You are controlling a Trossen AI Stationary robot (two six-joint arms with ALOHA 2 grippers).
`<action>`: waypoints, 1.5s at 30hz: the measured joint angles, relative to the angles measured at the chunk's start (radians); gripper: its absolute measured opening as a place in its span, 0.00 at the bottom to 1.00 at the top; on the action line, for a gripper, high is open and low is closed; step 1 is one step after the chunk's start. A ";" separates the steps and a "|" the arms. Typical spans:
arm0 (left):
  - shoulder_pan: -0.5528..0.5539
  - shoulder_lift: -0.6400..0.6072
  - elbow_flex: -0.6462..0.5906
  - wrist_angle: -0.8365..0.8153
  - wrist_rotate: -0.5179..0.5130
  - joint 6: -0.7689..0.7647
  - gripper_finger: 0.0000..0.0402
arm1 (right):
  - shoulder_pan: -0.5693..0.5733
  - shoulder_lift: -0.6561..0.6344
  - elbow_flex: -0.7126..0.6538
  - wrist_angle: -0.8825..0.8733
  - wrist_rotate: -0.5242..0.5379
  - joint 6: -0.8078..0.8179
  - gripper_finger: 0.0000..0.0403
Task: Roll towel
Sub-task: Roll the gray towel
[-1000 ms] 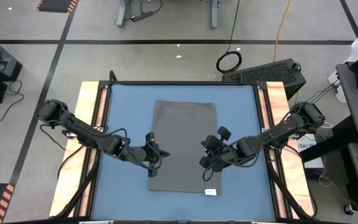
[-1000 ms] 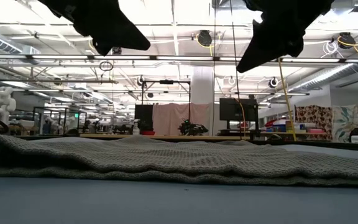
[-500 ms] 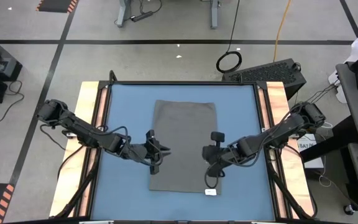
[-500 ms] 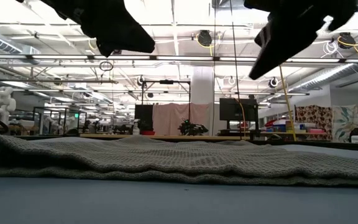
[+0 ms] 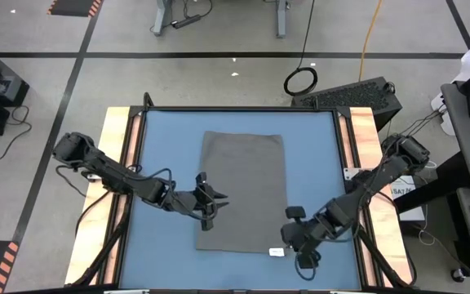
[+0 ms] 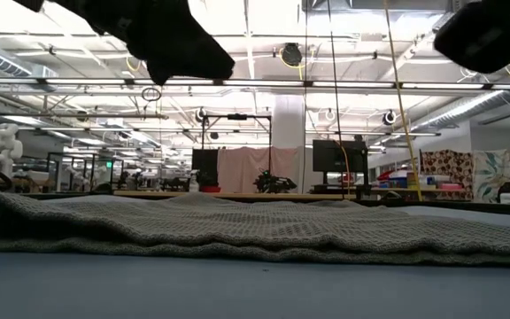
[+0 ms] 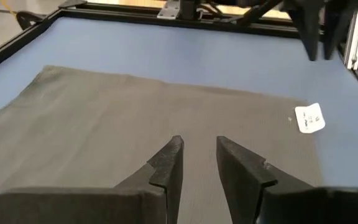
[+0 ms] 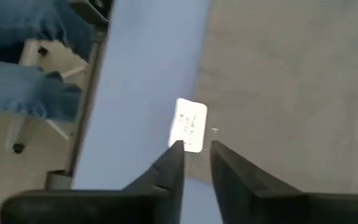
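Note:
The grey-brown towel [image 5: 243, 188] lies spread flat on the middle of the blue tabletop [image 5: 161, 147], with its white tag [image 5: 276, 252] at the near right corner. My left gripper [image 5: 217, 204] hovers over the towel's left edge. In the left wrist view its fingers [image 7: 199, 149] stand a little apart with nothing between them. My right gripper [image 5: 286, 242] hangs over the near right corner, its fingers [image 8: 196, 152] slightly open just above the tag [image 8: 190, 124]. In the low view both grippers [image 6: 193, 58] [image 6: 485, 35] are well above the cloth [image 6: 237, 226].
Bare blue tabletop surrounds the towel on every side. Wooden side rails [image 5: 117, 163] and a black frame edge the table. A person's legs in jeans [image 8: 17, 56] and a chair base show beyond the table's near edge.
My right gripper has swung from over the towel's right edge toward the table's near edge, to the corner with the tag, turning and tipping as it went. The towel has stayed flat and still.

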 joint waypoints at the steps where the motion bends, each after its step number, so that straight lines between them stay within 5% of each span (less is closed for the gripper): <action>1: -0.001 0.014 0.000 0.019 0.005 0.000 0.26 | 0.015 0.000 0.001 0.004 0.014 0.023 0.21; 10: -0.028 0.111 0.000 0.161 0.029 -0.024 0.26 | 0.139 0.071 -0.001 0.007 0.117 0.072 0.50; 18: -0.036 0.122 0.000 0.174 0.033 -0.071 0.26 | 0.155 0.225 -0.001 0.042 0.167 0.026 0.61; 38: -0.095 0.122 0.028 0.218 0.040 -0.079 0.26 | 0.083 0.300 -0.001 0.117 0.114 0.056 0.59; 45: -0.103 0.122 0.029 0.218 0.036 -0.079 0.26 | 0.029 0.329 0.002 0.125 0.071 0.007 0.38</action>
